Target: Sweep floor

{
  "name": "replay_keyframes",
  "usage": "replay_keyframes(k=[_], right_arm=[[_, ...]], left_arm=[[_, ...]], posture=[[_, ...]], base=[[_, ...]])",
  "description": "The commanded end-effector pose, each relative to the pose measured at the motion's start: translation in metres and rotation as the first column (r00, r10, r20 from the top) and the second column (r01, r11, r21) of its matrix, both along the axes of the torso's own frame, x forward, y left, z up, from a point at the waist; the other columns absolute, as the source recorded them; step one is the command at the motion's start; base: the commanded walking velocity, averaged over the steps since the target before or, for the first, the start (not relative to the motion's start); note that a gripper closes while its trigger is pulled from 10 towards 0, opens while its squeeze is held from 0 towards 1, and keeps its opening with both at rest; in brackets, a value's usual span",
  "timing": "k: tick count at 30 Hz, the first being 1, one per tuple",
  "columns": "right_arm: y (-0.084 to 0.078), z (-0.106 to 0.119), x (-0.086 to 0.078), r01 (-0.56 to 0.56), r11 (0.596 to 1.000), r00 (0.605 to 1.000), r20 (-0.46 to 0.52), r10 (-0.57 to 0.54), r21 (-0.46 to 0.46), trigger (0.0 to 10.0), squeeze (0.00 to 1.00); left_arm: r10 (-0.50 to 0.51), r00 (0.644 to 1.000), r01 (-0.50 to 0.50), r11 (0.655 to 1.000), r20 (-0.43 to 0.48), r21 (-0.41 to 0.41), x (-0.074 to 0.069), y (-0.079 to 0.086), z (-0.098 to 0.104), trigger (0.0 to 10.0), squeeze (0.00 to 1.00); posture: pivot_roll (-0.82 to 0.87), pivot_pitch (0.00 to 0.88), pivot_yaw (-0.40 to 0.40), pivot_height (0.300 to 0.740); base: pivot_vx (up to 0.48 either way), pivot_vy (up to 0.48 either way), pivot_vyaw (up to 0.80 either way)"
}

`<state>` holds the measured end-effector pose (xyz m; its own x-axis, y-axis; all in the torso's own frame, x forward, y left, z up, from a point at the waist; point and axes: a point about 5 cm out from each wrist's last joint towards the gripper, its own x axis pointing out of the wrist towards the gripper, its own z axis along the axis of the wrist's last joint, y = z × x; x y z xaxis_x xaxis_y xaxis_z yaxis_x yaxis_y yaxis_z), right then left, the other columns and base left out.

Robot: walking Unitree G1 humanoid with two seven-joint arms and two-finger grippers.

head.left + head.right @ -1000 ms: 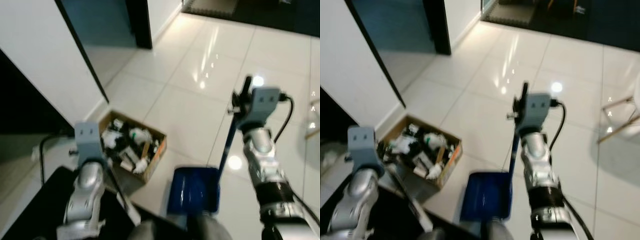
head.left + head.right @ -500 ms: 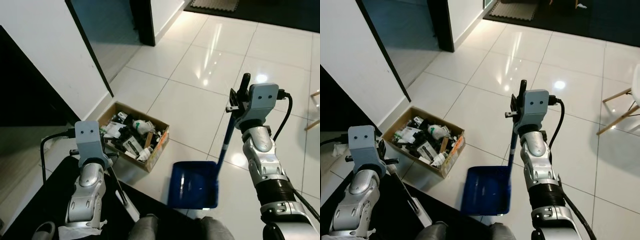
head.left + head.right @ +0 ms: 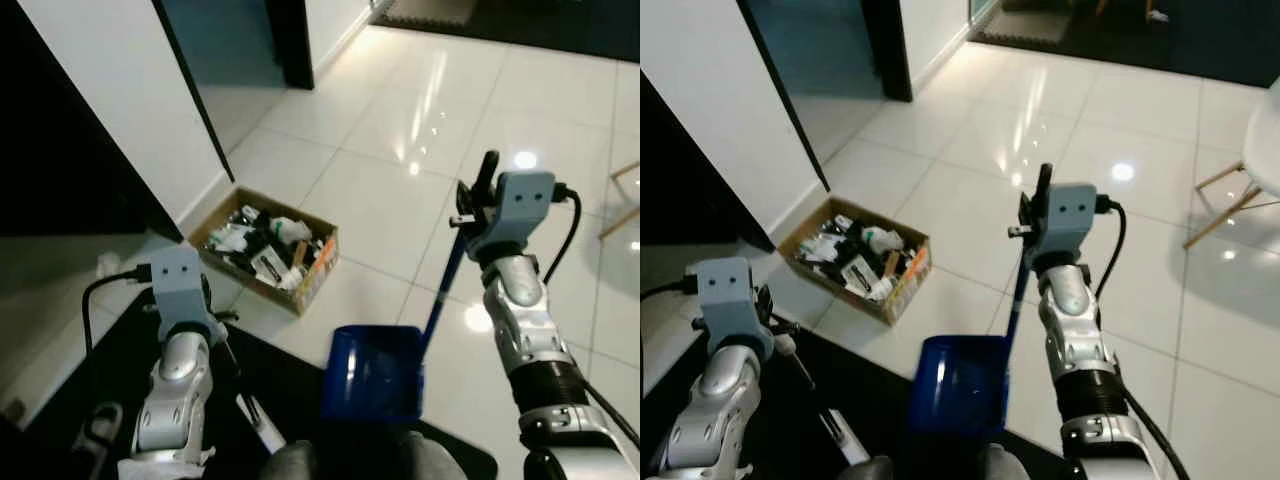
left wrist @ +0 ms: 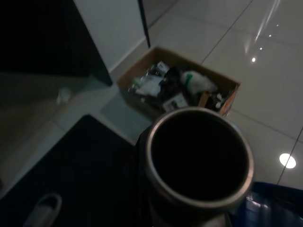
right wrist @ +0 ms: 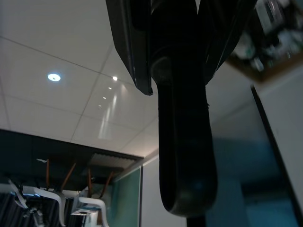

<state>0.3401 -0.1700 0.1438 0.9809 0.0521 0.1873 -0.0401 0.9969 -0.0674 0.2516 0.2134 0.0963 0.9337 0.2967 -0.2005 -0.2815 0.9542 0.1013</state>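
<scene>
A blue dustpan (image 3: 372,372) hangs low over the white tile floor (image 3: 380,200) on a long blue handle (image 3: 440,292). My right gripper (image 3: 478,198) is shut on the black top of that handle (image 5: 182,142), one finger on each side. My left gripper (image 3: 218,335) is at the lower left, shut on a thin broom handle (image 3: 240,385) that slants down over a dark mat. The handle's round metal end (image 4: 199,161) shows close up in the left wrist view. A cardboard box (image 3: 318,278) full of mixed rubbish sits on the tiles by the wall.
A white wall (image 3: 120,90) and a dark doorway (image 3: 230,40) stand to the left behind the box. A black mat (image 3: 90,390) covers the floor under my left arm. Wooden chair legs (image 3: 1220,190) stand at the right. Open tiles stretch ahead.
The whole picture has shifted, so the camera has moved. Both grippers keep their holds, and the dustpan hangs in much the same place beside the box.
</scene>
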Motion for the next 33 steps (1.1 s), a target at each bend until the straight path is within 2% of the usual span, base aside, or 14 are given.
replay_keyframes(k=[1, 8, 25, 29, 33], right_arm=[[0.007, 0.005, 0.001, -0.022, 1.000, 1.000, 0.021, 0.022, 0.014, 10.0, 0.00], [0.007, 0.004, 0.001, -0.023, 1.000, 1.000, 0.018, 0.022, 0.015, 10.0, 0.00], [0.010, 0.000, 0.001, -0.042, 0.999, 0.999, 0.007, 0.042, 0.011, 10.0, 0.00], [0.019, -0.007, 0.000, -0.098, 0.993, 0.995, -0.002, 0.098, -0.066, 10.0, 0.00], [0.023, -0.021, -0.004, -0.115, 0.991, 0.993, -0.038, 0.112, -0.069, 10.0, 0.00]], left_arm=[[0.014, 1.000, -0.014, 1.000, 0.007, 0.013, -0.001, 0.003, 0.001, 10.0, 0.00], [0.016, 1.000, -0.016, 1.000, 0.008, 0.014, -0.001, 0.004, 0.001, 10.0, 0.00], [0.019, 1.000, -0.020, 1.000, 0.012, 0.014, -0.001, 0.002, -0.001, 10.0, 0.00], [0.049, 0.997, -0.051, 0.998, 0.068, 0.033, 0.000, 0.001, -0.002, 10.0, 0.00], [0.031, 0.991, -0.040, 0.997, 0.126, 0.067, 0.001, -0.007, -0.002, 10.0, 0.00]], posture=[[0.09, 0.063, 0.046, 0.740], [0.09, 0.068, 0.046, 0.740], [0.09, 0.070, 0.041, 0.740], [0.09, 0.065, 0.019, 0.740], [0.09, 0.059, -0.006, 0.740]], base=[[-0.382, 0.000, 0.00], [-0.328, 0.000, 0.00], [0.000, 0.000, 0.00], [0.000, 0.000, 0.00], [0.000, 0.000, 0.00]])
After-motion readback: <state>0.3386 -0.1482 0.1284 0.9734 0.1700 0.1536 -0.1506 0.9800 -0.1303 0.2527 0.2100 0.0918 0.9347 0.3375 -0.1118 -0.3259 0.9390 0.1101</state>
